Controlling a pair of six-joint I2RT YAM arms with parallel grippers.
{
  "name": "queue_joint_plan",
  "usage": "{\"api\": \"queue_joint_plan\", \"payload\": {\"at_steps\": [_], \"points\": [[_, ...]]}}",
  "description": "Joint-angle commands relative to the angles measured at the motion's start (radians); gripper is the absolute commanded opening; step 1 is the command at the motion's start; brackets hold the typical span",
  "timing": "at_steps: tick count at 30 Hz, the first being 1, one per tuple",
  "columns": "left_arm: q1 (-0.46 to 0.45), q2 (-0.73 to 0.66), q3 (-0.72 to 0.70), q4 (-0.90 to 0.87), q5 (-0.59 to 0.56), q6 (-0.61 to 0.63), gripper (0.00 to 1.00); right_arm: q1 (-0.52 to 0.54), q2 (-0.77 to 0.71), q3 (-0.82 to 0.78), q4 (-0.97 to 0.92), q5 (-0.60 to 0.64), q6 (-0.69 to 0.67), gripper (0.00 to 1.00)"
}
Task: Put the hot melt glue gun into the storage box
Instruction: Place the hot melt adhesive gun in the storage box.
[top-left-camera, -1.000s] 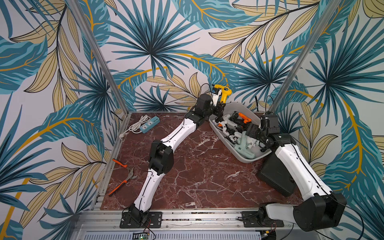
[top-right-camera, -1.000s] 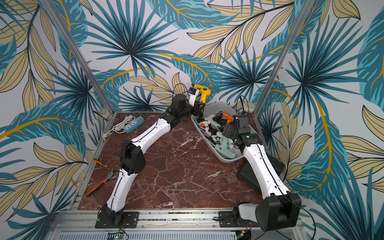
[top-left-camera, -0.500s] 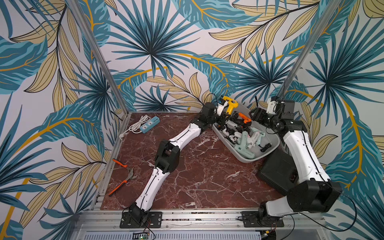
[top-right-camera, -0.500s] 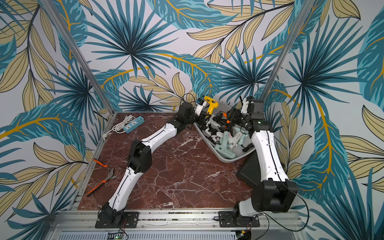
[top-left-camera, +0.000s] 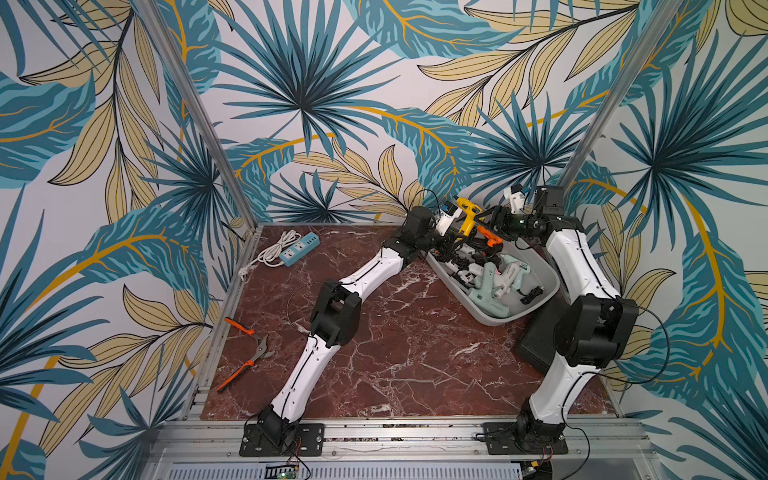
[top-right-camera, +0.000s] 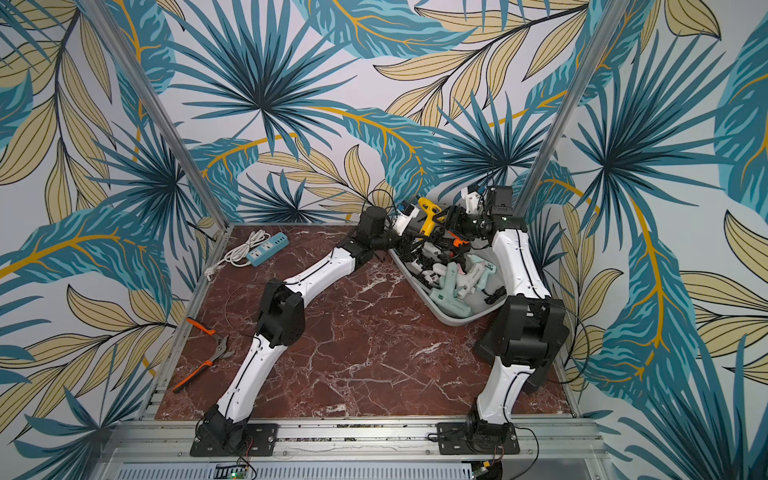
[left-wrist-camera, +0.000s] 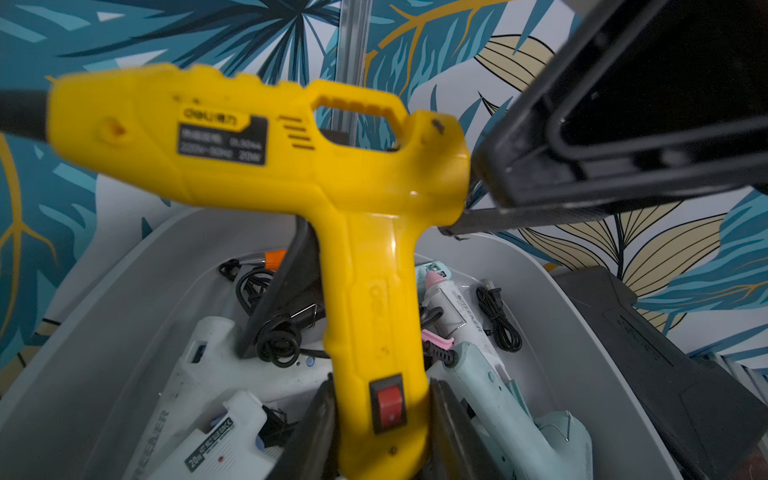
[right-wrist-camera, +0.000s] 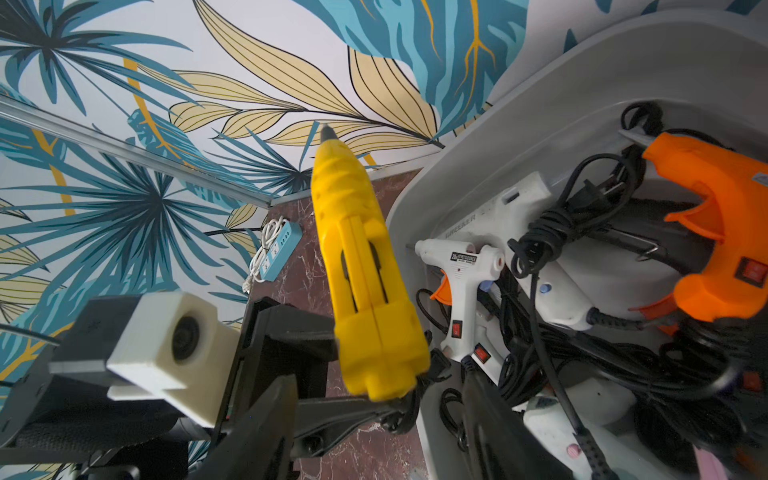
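Left end effector grips the hot melt glue gun by its handle over the storage box, far end; let the right end effector close on it before releasing.

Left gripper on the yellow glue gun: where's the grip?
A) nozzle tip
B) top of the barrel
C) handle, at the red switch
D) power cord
C: in the left wrist view the left gripper clamps the yellow glue gun low on its handle, with one jaw on each side of the red switch; the barrel and nozzle end stick out free beyond it.
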Motion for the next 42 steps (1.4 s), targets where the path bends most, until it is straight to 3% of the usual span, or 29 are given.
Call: {"api": "queue_joint_plan", "payload": {"at_steps": [1,3,6,11,13,16,18,20,23,29,37,42], "points": [[-0.007,0.022,0.018,0.026,0.044,0.025,0.00,-0.004,0.030,0.044,-0.007,-0.051,-0.024,0.66],[-0.011,0.023,0.018,0.027,0.052,0.027,0.00,-0.006,0.051,0.057,-0.009,-0.043,-0.016,0.60],[-0.016,0.029,0.022,0.027,0.058,0.030,0.00,-0.006,0.069,0.065,-0.009,-0.015,-0.008,0.42],[-0.017,0.052,0.046,0.019,0.043,0.019,0.00,-0.010,0.075,0.062,-0.008,0.019,-0.024,0.23],[-0.017,0.065,0.059,0.020,0.033,0.006,0.04,-0.013,0.073,0.060,-0.007,0.045,-0.032,0.19],[-0.016,0.075,0.061,0.041,0.004,-0.027,0.29,-0.019,0.078,0.062,0.006,0.081,-0.030,0.14],[-0.016,0.075,0.055,0.059,-0.034,-0.050,0.58,-0.025,0.088,0.065,0.029,0.093,-0.021,0.11],[-0.017,0.063,0.040,0.070,-0.093,-0.065,0.81,-0.032,0.106,0.075,0.052,0.106,-0.006,0.09],[-0.016,-0.001,-0.045,0.116,-0.229,-0.075,1.00,-0.047,0.156,0.122,0.065,0.104,0.016,0.09],[0.000,-0.235,-0.356,0.313,-0.457,-0.129,1.00,-0.072,0.289,0.226,0.061,0.105,0.061,0.09],[0.005,-0.464,-0.602,0.353,-0.537,-0.126,1.00,-0.088,0.415,0.306,0.016,0.134,0.063,0.12],[0.007,-0.580,-0.719,0.322,-0.583,-0.146,1.00,-0.092,0.441,0.304,-0.033,0.199,0.043,0.23]]}}
